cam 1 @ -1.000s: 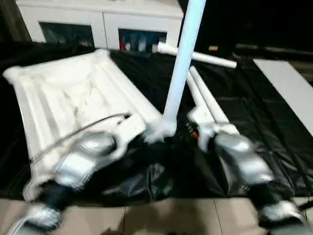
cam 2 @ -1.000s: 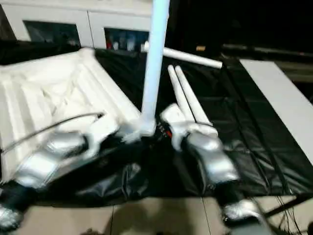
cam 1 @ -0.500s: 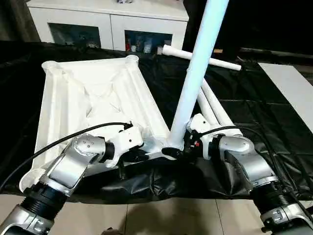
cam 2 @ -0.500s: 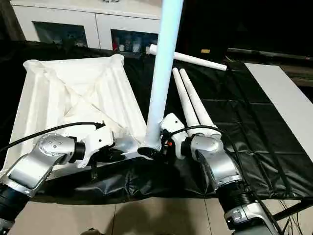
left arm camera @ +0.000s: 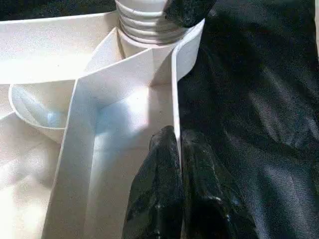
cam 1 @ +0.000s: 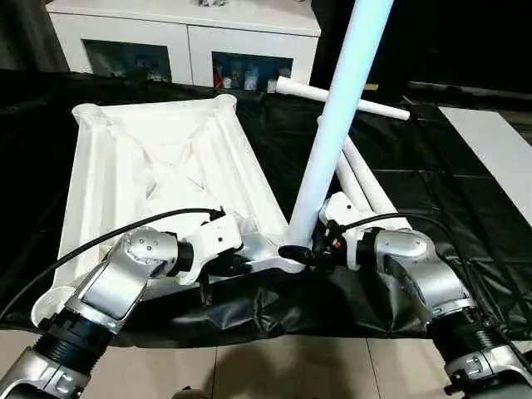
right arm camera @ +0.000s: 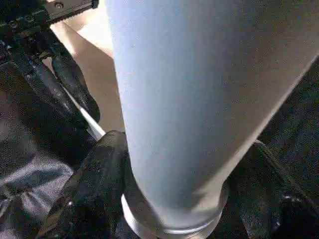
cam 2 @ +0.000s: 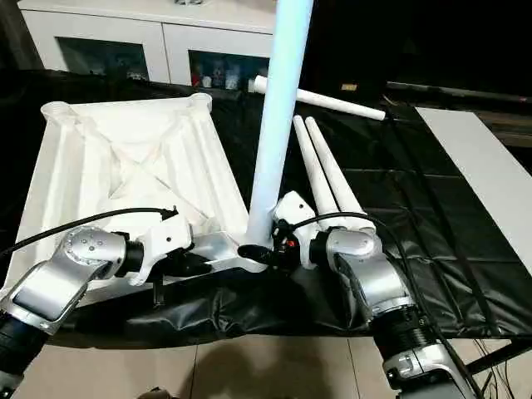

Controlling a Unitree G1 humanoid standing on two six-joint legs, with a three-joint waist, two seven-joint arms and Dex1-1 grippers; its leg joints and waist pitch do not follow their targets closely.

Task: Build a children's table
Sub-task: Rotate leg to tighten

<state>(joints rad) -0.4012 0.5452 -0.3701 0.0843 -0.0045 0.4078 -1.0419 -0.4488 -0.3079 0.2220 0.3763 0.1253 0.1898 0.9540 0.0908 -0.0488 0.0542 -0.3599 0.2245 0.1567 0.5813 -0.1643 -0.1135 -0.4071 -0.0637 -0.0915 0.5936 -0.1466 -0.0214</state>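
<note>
Four table legs, counted from the left eye view: one leg [cam 1: 332,133] standing in the near right corner socket of the tabletop [cam 1: 158,166] and leaning a little to the right, a pair of legs [cam 1: 366,179] lying side by side on the black sheet [cam 1: 449,208] just behind the right arm, and a last leg [cam 1: 349,98] lying crosswise farther back. Tabletop upside down on the worktop, ribs up (round sockets plain at the far corners). Left end effector [cam 1: 239,268] at the tabletop's near rim, just left of the standing leg. Right end effector [cam 1: 298,253] at the foot of that leg, from the other side. White cabinet [cam 1: 183,33] with dark glass doors beyond the worktop; pale flat board [cam 1: 499,150] at the far right.

From the right eye view, same layout: standing leg rising out of frame, both silver forearms meeting at its socket.

From the left wrist view: left end effector [left arm camera: 177,137] closed tight, pinching the thin upright wall of the tabletop's rim between its two black fingers [left arm camera: 159,169]. Ridged foot of the standing leg [left arm camera: 149,25] seated in the corner socket just ahead.

From the right wrist view: standing leg [right arm camera: 189,99] very close, with the right end effector set around its base ring. Clamped or merely close around it: cannot tell.
</note>
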